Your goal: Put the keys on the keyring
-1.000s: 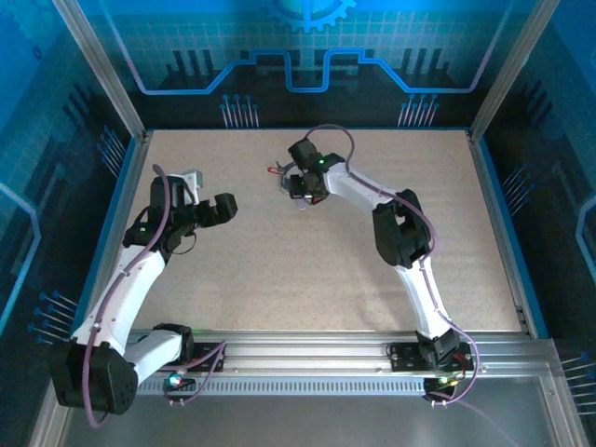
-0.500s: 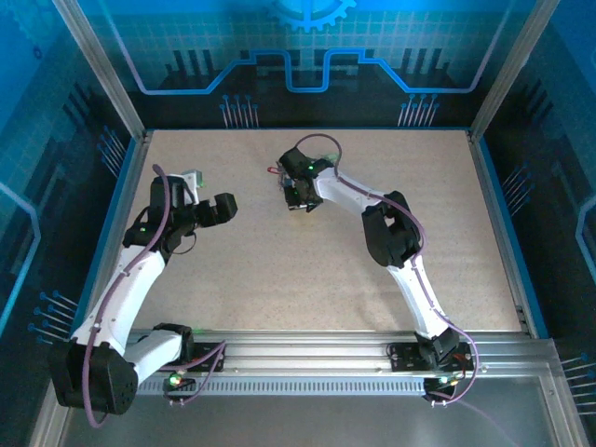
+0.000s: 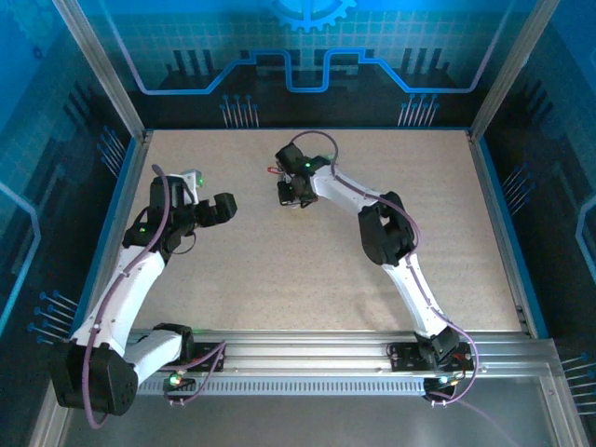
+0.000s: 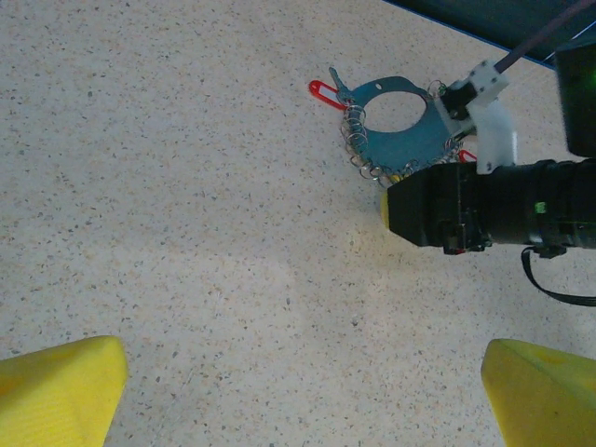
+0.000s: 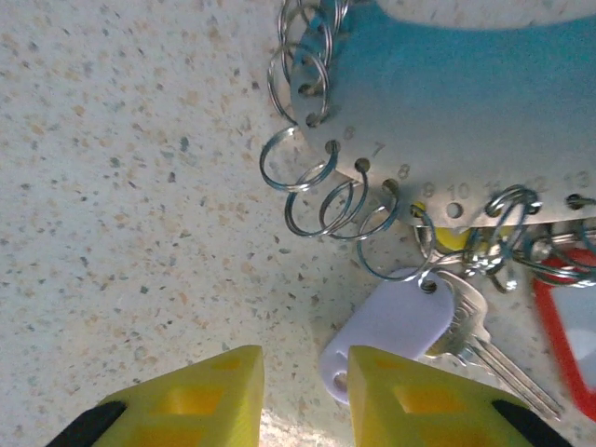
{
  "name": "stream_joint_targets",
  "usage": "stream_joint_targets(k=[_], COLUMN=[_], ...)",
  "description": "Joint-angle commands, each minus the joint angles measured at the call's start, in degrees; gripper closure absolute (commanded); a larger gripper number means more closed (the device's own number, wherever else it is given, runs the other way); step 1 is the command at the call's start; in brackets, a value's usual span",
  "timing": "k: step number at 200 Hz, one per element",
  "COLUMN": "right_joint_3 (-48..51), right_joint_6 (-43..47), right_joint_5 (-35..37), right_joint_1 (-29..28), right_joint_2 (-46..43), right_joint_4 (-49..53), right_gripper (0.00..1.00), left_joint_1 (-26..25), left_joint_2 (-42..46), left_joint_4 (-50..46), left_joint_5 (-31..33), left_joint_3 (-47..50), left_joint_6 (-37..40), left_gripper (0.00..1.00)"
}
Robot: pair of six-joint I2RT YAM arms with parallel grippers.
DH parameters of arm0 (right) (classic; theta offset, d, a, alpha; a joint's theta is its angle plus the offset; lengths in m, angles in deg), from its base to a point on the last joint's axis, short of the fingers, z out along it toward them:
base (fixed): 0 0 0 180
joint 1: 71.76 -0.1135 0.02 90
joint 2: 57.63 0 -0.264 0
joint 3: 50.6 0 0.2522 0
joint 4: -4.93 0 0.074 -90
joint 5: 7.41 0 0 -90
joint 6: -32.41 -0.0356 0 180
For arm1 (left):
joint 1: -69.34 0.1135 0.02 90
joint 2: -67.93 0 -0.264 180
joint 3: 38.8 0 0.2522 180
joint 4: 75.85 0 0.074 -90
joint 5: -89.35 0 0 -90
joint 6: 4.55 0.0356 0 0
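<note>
Keys point(image 5: 466, 326) are lying at the far middle of the speckled surface point(image 3: 279, 270), hanging from small split rings point(image 5: 298, 168) that are threading the numbered holes along the edge of the keyring point(image 4: 400, 151), a flat blue plate with a large round hole.

Toward the left side, the left tool point(image 3: 219, 207) is hovering well apart from the plate with its yellow fingers point(image 4: 56, 391) spread as wide as they go, gripping nothing. Bare surface is stretching between it and the plate.

At the plate, a red tag point(image 4: 321, 90) is sticking out from its left edge. In the right wrist view a key with a pale purple tag point(image 5: 396, 321) is dangling from one ring, and another red tag point(image 5: 568, 326) is lying just beside it.

The right tool point(image 5: 305, 396) is hanging directly over the plate's near edge, its fingers point(image 5: 186, 396) drawn to a narrow gap in which surface and the purple tag's end are showing. The purple tag's end is lying just beside one finger, and whether it is touching cannot be told.

Right of this arm and toward the near rail, the surface is lying open as far as the blue side walls point(image 3: 507, 233).
</note>
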Motion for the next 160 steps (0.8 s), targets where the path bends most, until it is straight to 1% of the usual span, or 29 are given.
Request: stream_joint_targets(k=[1,49,87,130,160], right_joint_3=[-0.35,6.72,18.78,36.22,46.86], right_joint_6=[-1.05,-0.86,0.26,2.27,3.26], right_joint_5=[-2.26,-1.55,-1.05,2.08,2.47], right_joint_1=[-0.91,-1.1,-1.19,-0.77,1.61], right_joint_2=[2.14,-1.45,-7.83,-21.14,-29.75], right_joint_4=[1.13,0.74,-1.2,-3.48,-6.44], right_gripper=[0.68,0.68,0.68,0.66,0.65], left_joint_1=[-0.19,-0.19,-0.19,-0.19,-0.16], left_joint_2=[0.64,0.39,0.36,0.13,-0.04], left_joint_4=[0.41,0.54,0.44,0.71,0.87], left_joint_5=[0.6,0.58,0.6,0.06,-0.4], left_joint_3=[0.64,0.52,0.51,0.54,0.59], left_joint_6=[-0.54,-0.24,-0.29,-0.54,-0.83], left_gripper=[0.01,0.01,0.01,0.01,0.01])
